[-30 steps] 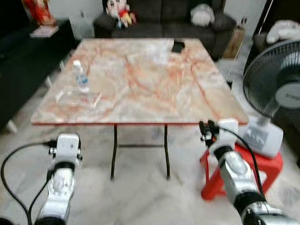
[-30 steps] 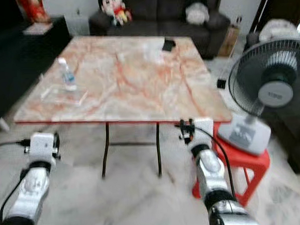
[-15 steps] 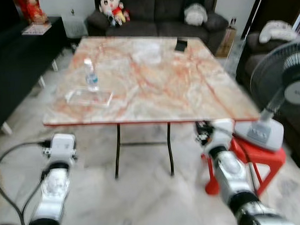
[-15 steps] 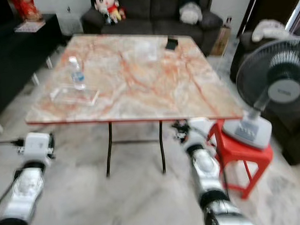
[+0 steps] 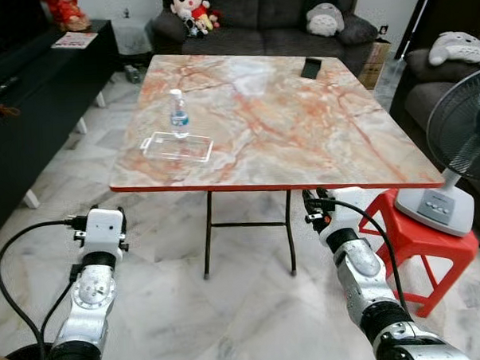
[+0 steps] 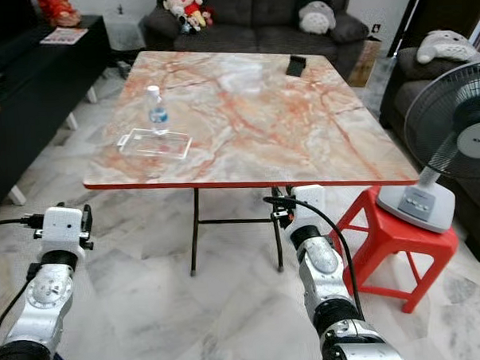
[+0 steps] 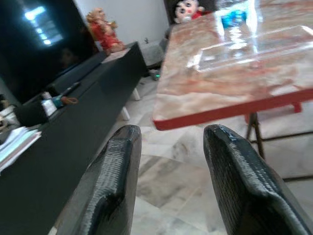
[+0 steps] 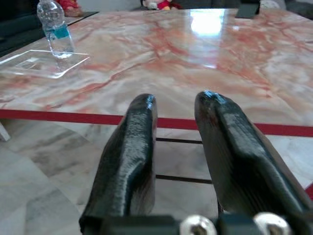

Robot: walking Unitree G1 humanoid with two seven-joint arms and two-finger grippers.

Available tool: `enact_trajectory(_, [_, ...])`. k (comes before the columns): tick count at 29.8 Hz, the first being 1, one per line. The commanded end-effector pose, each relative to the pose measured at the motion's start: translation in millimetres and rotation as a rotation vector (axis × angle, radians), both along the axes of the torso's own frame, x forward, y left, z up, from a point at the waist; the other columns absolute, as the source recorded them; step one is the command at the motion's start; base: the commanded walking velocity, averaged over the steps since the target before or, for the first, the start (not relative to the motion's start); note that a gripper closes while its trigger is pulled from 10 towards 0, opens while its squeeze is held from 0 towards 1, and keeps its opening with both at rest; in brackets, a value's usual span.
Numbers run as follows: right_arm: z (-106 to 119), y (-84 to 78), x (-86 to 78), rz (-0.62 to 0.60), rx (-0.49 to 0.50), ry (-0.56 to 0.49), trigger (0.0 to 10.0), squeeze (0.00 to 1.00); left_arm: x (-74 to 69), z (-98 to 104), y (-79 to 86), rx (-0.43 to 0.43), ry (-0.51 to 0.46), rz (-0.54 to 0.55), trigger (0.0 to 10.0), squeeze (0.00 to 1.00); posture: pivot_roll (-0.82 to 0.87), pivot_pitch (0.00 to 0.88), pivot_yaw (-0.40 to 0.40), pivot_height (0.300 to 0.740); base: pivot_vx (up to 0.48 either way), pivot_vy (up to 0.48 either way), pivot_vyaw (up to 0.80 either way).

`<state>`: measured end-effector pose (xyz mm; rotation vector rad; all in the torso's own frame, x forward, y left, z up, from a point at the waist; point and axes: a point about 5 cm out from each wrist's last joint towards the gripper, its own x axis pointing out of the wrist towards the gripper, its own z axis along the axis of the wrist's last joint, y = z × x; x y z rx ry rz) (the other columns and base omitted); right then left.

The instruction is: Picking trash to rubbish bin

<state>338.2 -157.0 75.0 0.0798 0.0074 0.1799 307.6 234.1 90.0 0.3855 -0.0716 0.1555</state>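
Both arms hang short of the marble surface [image 5: 301, 121], left gripper [image 7: 168, 181] and right gripper [image 8: 176, 147] with jaws apart, empty. Risk ahead, I'd say: the water bottle [image 5: 177, 113] stands touching the clear tray [image 5: 177, 146] and could topple if nudged.

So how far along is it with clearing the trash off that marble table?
Nothing looks done yet. The water bottle and the clear plastic tray both sit on the marble table. Nothing is in hand: the left gripper and the right gripper are open and empty, held low in front of the table's near edge. Picking up both items and binning them is left; I can't see a bin.
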Motion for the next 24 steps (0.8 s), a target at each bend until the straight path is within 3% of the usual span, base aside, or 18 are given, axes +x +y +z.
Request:
enact_trajectory(1, [6.8,-7.3,3.5,-0.019,0.005,-0.02,10.0,0.0,5.1,7.1,-9.1,0.009,-0.02,-0.036,10.0,0.0,0.01,0.0,-0.052,0.74,0.0,0.0,0.0])
enact_trajectory(7, [9.4,-6.2,5.0,-0.02,0.017,-0.03,10.0,0.0,5.7,8.9,-7.9,0.012,-0.023,-0.033,10.0,0.0,0.01,0.0,-0.053,0.74,0.041,0.0,-0.62])
enact_trajectory(24, [15.0,-2.6,7.9,-0.007,-0.002,-0.054,10.0,0.0,6.8,13.0,-6.2,0.009,-0.037,-0.012,10.0,0.0,0.01,0.0,-0.057,0.74,0.274,0.0,0.0])
